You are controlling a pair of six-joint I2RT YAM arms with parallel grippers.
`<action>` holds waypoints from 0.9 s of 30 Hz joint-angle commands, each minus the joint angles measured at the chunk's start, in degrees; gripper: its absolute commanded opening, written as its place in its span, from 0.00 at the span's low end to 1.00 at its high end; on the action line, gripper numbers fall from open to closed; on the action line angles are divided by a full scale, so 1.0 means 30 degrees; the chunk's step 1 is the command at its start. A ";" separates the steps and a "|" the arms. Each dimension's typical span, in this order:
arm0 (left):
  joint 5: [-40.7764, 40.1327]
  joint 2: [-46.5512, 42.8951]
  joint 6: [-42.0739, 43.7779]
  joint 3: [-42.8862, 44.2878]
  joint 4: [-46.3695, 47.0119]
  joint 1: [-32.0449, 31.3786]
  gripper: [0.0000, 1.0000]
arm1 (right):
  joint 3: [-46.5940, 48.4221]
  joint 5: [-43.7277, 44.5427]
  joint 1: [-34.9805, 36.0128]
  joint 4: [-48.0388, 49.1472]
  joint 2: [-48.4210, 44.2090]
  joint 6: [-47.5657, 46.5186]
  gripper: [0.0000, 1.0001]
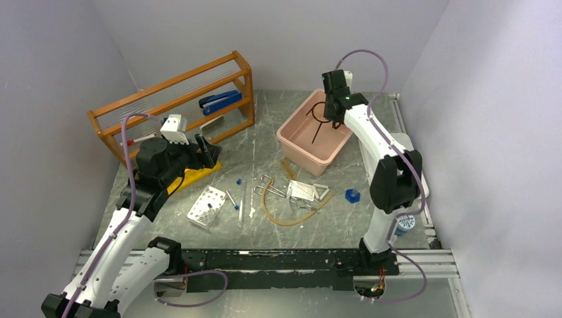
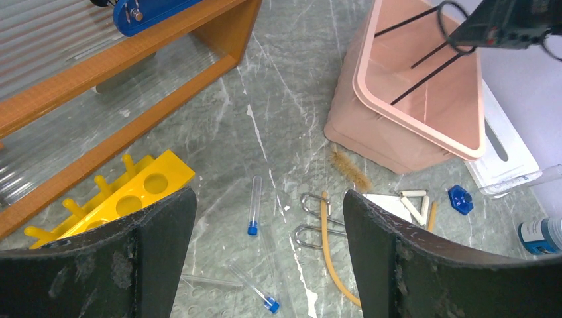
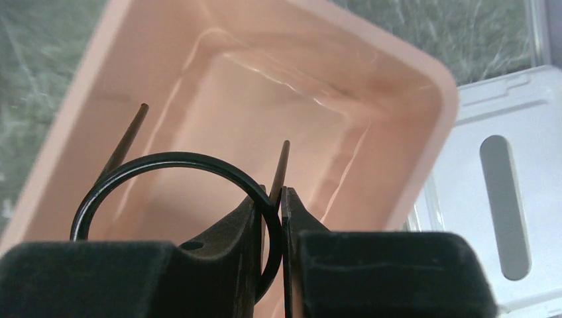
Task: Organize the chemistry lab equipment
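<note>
Now the tripod is held above the tub, its ring clamped thinly in the right pincer, so it could be twisted loose, or a leg snagged on the rim, while the left pincer is seen apart over the desk.

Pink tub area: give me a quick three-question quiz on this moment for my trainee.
1. True or false: the right gripper is shut on the black wire ring tripod, its legs pointing into the pink tub.
2. Which gripper stands open with nothing between its fingers? A) left B) right C) both
3. Fill in: the blue hex piece lies on the ____, outside the tub.
Key: 1 true; 2 A, the left gripper; 3 table.
</note>
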 commanded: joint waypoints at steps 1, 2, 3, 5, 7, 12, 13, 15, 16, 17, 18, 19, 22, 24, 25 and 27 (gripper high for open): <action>-0.0343 -0.0042 0.0173 -0.0125 0.0536 -0.0093 0.85 | 0.1269 0.0705 -0.0112 -0.0215 0.1682 0.0679 0.00; -0.0344 -0.0007 0.0174 -0.0125 0.0523 -0.0093 0.85 | 0.1735 0.0933 -0.0130 -0.0472 0.2225 0.0772 0.00; -0.0370 0.0001 0.0197 -0.0125 0.0521 -0.0093 0.85 | 0.2237 0.1236 -0.0128 -0.0757 0.2783 0.0905 0.00; -0.0395 0.0071 0.0200 -0.0110 0.0536 -0.0093 0.85 | 0.3426 0.2174 -0.0134 -0.1363 0.3938 0.1218 0.00; -0.0365 0.0132 0.0209 -0.0096 0.0535 -0.0093 0.85 | 0.4257 0.2725 -0.0205 -0.1931 0.4897 0.1718 0.00; -0.0380 0.0209 0.0237 -0.0095 0.0550 -0.0093 0.85 | 0.5404 0.2987 -0.0371 -0.1691 0.6353 0.3340 0.00; -0.0393 0.0233 0.0259 -0.0095 0.0536 -0.0093 0.85 | 0.5680 0.3002 -0.0386 -0.1690 0.6661 0.3861 0.00; -0.0446 0.0218 0.0285 -0.0095 0.0496 -0.0093 0.85 | 0.6489 0.3162 -0.0401 -0.1999 0.7321 0.4567 0.00; -0.0467 0.0201 0.0291 -0.0090 0.0437 -0.0093 0.85 | 0.6914 0.3280 -0.0382 -0.2230 0.7613 0.4873 0.00; -0.0506 0.0199 0.0277 -0.0091 0.0434 -0.0093 0.85 | 0.7268 0.3423 -0.0402 -0.2409 0.7815 0.5145 0.00; -0.0522 0.0217 0.0291 -0.0095 0.0419 -0.0093 0.85 | 0.7502 0.3597 -0.0400 -0.2570 0.7946 0.5374 0.00; -0.0524 0.0179 0.0277 -0.0095 0.0424 -0.0093 0.85 | 0.7630 0.3759 -0.0404 -0.2667 0.7981 0.5563 0.00; -0.0452 0.0202 0.0291 -0.0123 0.0505 -0.0093 0.85 | 0.7888 0.4287 -0.0397 -0.3149 0.7942 0.6172 0.00; -0.0406 0.0205 0.0281 -0.0139 0.0521 -0.0093 0.85 | 0.7800 0.4227 -0.0403 -0.3119 0.7942 0.6423 0.00; -0.0396 0.0207 0.0265 -0.0148 0.0521 -0.0093 0.85 | 0.7829 0.4204 -0.0404 -0.3132 0.8032 0.6500 0.00; -0.0408 0.0217 0.0285 -0.0132 0.0494 -0.0093 0.85 | 0.7834 0.3802 -0.0376 -0.3011 0.8277 0.6557 0.02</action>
